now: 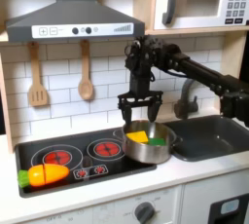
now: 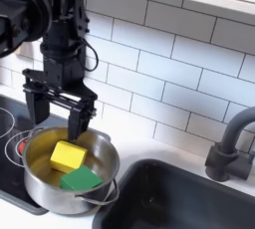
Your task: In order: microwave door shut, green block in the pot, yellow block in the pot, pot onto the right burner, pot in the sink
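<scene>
Shiny round silver metal pot (image 1: 148,142) at the right end of the black toy stovetop (image 1: 58,160) in the first exterior view, over the right red burner's (image 1: 105,149) right edge and just left of the dark grey rectangular sink basin (image 1: 216,135). Inside the pot (image 2: 62,173) in the second exterior view, small bright yellow cuboid block (image 2: 68,156) toward the far left, tilted, with the small bright green cuboid block (image 2: 82,178) just beside it on the near right, the two seemingly touching. Both blocks also visible in the first exterior view, yellow (image 1: 138,137) left, green (image 1: 156,141) right. Black gripper (image 1: 141,117) above the pot, pointing down, fingers spread wide and empty; in the second exterior view gripper (image 2: 60,114) clear of the rim, apart from both blocks. White-framed microwave door (image 1: 190,1) with dark window and grey vertical handle, at the upper right of the first exterior view, flush with its cabinet, closed. Dark curved faucet (image 2: 231,143) at the far right of the second exterior view behind the sink (image 2: 189,205). Orange toy carrot with green leaves (image 1: 44,174) near the stovetop's front left corner, well apart from the pot. Two wooden utensils (image 1: 61,76) on the white tiled wall under the grey range hood (image 1: 73,14).
</scene>
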Available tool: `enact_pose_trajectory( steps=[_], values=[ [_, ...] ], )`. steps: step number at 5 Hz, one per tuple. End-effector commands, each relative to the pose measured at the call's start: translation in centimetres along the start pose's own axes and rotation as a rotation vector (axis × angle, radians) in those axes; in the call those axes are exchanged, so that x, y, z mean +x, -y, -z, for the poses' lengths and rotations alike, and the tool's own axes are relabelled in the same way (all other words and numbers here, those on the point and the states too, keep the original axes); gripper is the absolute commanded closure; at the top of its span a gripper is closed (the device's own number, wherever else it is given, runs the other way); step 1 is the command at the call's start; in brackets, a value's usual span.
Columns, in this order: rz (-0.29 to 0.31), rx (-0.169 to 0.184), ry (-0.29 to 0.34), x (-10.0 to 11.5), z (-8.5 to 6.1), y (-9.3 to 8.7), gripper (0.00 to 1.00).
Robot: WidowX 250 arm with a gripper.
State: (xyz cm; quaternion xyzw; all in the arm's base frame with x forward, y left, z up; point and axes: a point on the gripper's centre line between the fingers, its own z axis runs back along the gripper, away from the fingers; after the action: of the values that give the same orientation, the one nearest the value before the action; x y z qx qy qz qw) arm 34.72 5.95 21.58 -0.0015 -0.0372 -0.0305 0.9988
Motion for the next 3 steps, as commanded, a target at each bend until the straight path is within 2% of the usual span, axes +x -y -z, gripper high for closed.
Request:
enact_pose_trajectory(
  steps=[1, 2, 3],
  values=[
    [-0.009, 0.032, -0.005, -0.2, 0.0, -1.3, 0.00],
    [-0.009, 0.043, -0.028, -0.4, 1.1, -2.4, 0.00],
    [-0.022, 0.059, -0.036, -0.8, 1.3, -3.7, 0.00]
  ],
)
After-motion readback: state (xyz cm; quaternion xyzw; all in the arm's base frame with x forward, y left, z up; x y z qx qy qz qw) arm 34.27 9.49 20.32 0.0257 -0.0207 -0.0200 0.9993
